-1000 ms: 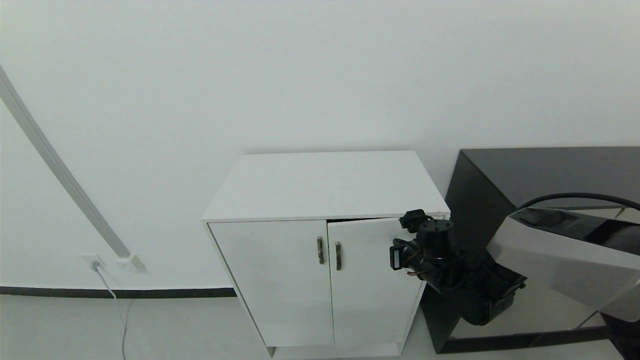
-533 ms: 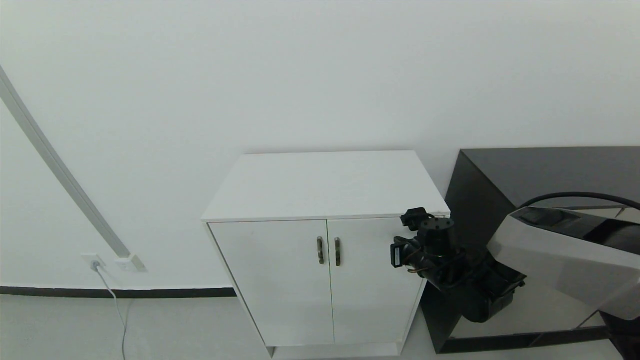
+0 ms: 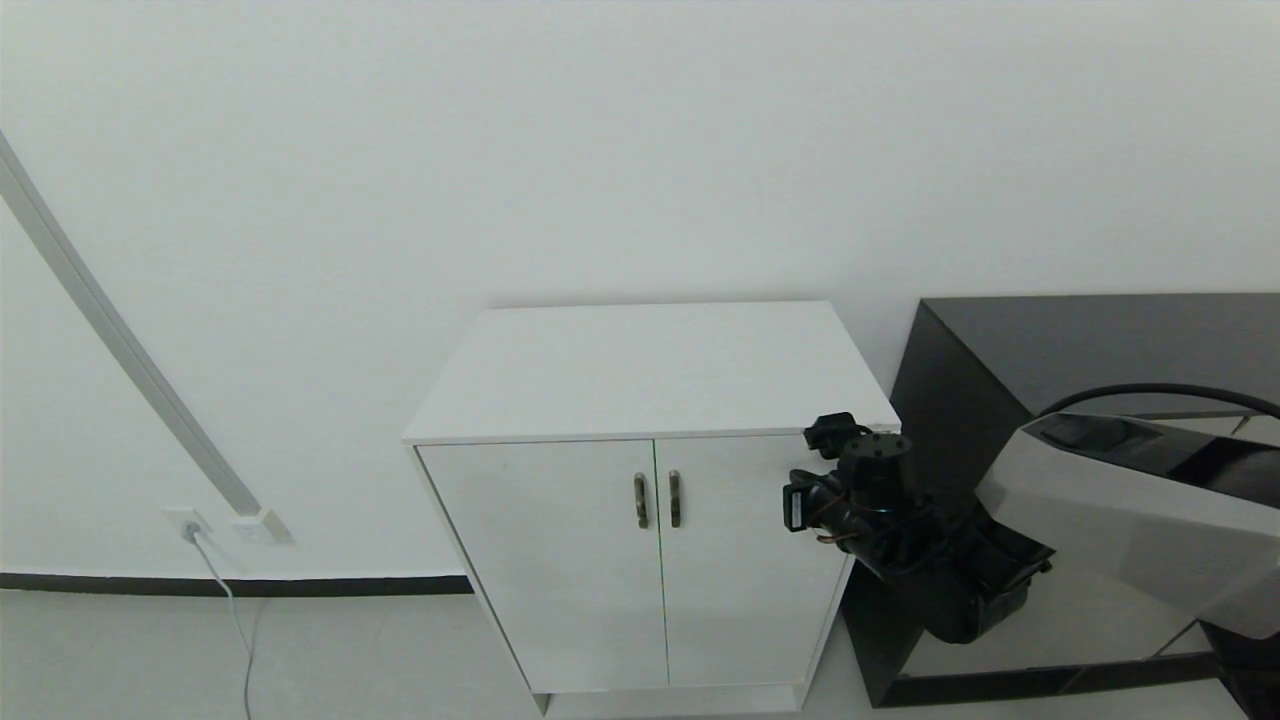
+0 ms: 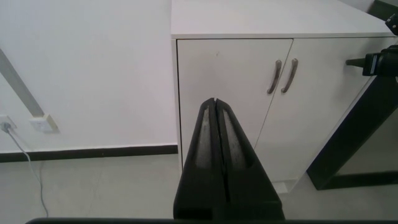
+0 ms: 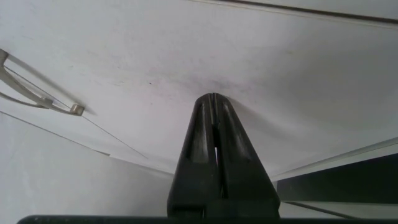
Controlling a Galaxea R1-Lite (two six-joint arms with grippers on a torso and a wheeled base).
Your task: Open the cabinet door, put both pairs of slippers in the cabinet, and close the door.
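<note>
Against the far wall stands a white cabinet [image 3: 650,370] with two doors, both shut flush. The right door [image 3: 745,560] and left door [image 3: 540,560] meet at a centre seam, with a slim upright metal handle on either side of it: the right handle [image 3: 675,499] and the left handle [image 3: 640,500]. The right gripper [image 5: 214,98] has its fingers pressed together, holding nothing. Its tip looks to be touching the right door's flat face, towards the door's right edge and well apart from the handles. The left gripper [image 4: 214,102] is also pressed together and empty, held back on the near side of the cabinet.

The door is likely a stiff, light panel that swings on side hinges. Its smooth face offers no grip, so the thin bar handle is the place to pinch, firmly, since it may be slippery.
</note>
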